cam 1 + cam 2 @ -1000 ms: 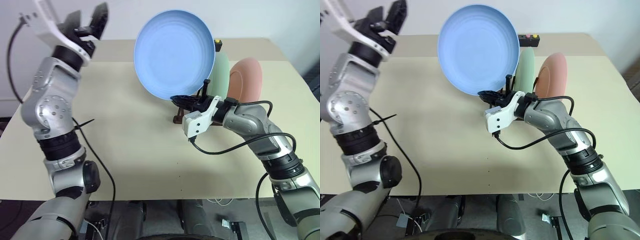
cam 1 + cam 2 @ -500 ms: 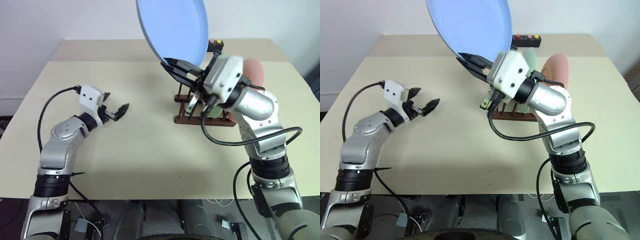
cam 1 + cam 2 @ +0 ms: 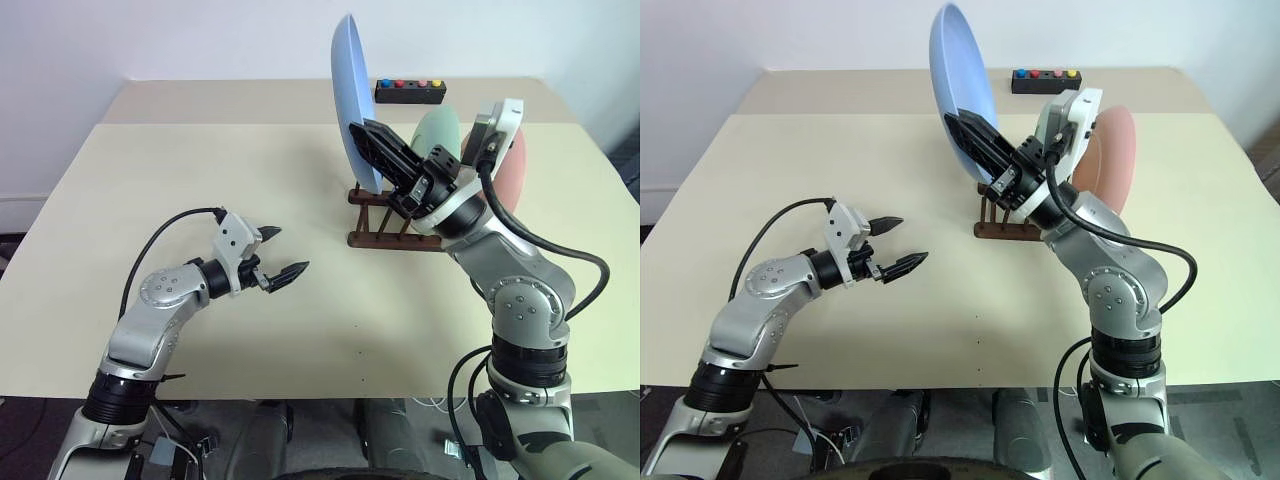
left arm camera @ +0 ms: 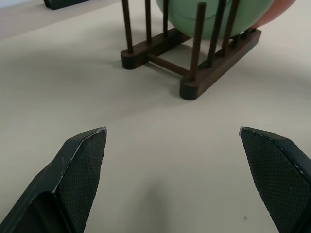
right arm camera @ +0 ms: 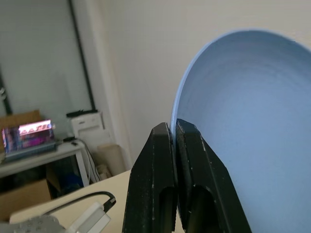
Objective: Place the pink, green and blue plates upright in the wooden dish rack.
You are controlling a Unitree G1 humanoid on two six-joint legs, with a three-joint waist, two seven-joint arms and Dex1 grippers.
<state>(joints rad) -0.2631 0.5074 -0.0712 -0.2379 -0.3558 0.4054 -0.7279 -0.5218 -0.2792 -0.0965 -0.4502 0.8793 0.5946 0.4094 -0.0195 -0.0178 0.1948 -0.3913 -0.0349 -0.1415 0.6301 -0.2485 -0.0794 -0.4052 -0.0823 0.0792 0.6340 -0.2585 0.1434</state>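
- Left eye view: right gripper [image 3: 362,133] is clamped on the lower rim of the blue plate [image 3: 347,90], holding it on edge in the air above the left end of the wooden rack [image 3: 395,215].
- Green plate [image 3: 436,133] stands upright between the rack pegs; pink plate [image 3: 1111,158] stands behind it at the rack's far right end.
- Left gripper [image 3: 281,251] sits low over the table [image 3: 200,180], fingers wide apart, nothing in them, pointing toward the rack, well short of it.
- Black button box [image 3: 409,92] sits at the far table edge behind the rack.

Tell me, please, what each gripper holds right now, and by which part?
The right gripper pinches the blue plate by its rim; the left gripper holds nothing.
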